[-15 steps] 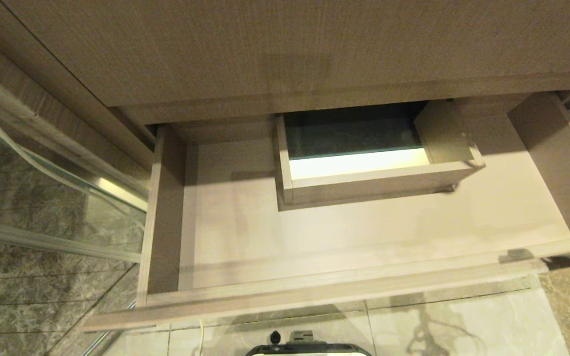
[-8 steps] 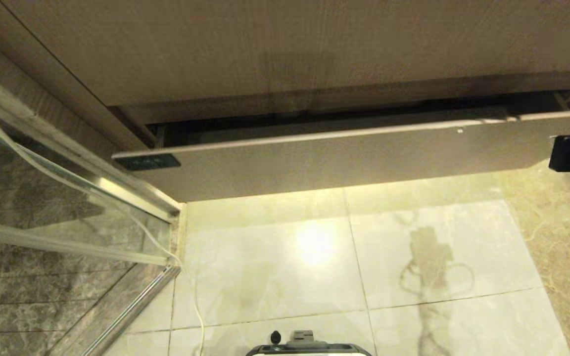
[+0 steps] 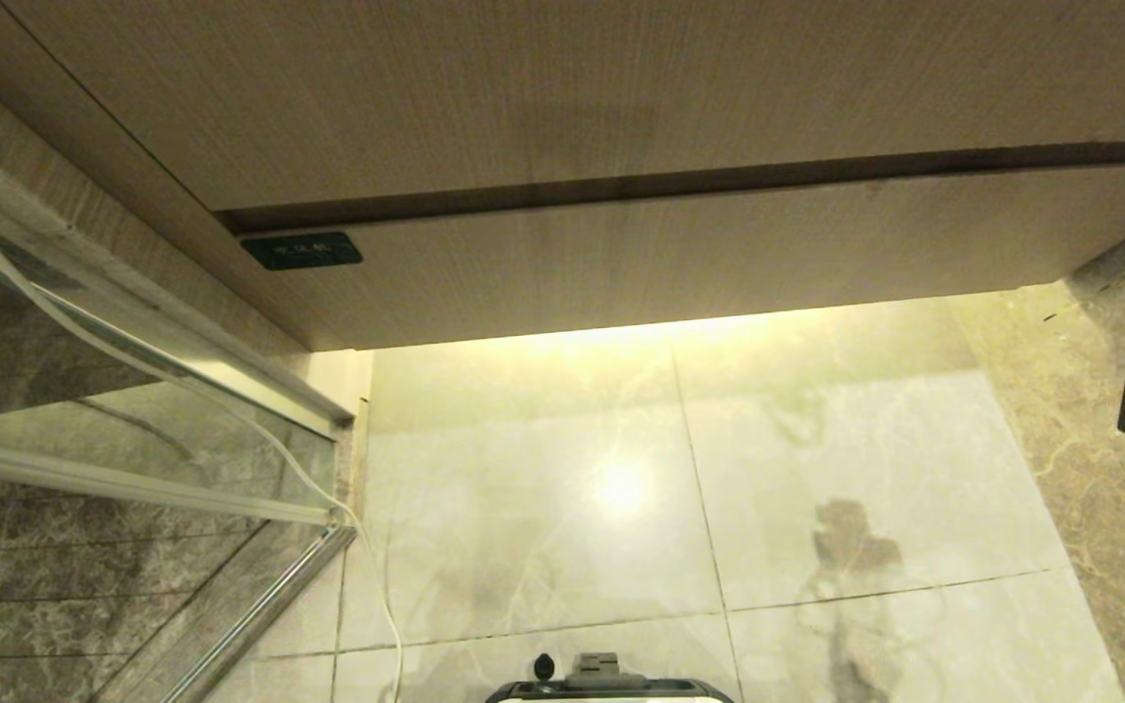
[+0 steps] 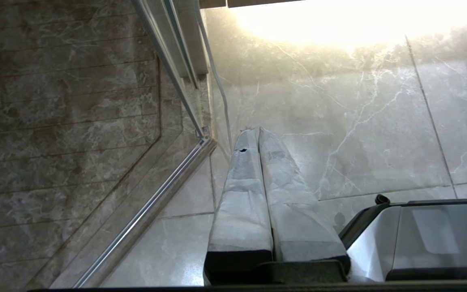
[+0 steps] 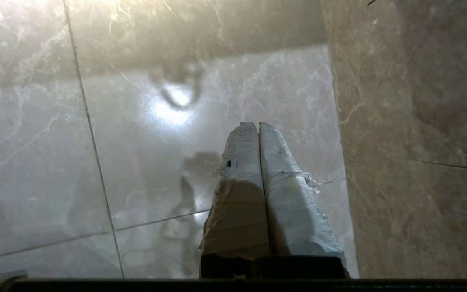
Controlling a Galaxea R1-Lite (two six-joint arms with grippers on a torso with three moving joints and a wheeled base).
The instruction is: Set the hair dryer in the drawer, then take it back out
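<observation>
Item one, the drawer [image 3: 680, 254]: I see it pushed fully home under the taller wood panel [image 3: 562, 88], its handleless front flush, the small dark label [image 3: 301, 250] at the front's left end. Item two, the hair dryer: not visible in any view; I cannot tell whether it lies inside the shut drawer or elsewhere. Item three, right gripper [image 5: 258, 125]: taped fingers pressed together on nothing, pointing down at the pale marble floor tiles [image 3: 523, 488], its arm showing only as a dark block at the head view's right edge, well apart from the drawer. Item four, left gripper [image 4: 255, 130]: also clenched and empty, hanging by the robot's base [image 4: 420, 239], near the glass shower partition [image 3: 113, 391] and a white cable [image 3: 367, 576] trailing along the floor. Risks, as I judge them: with no handle, reopening means catching the front's edge, and clamped fingers could slip off the smooth face or scrape it; reaching in blind could snag the dryer's cord, if it is inside; the left arm could brush the glass or foul the cable.
</observation>
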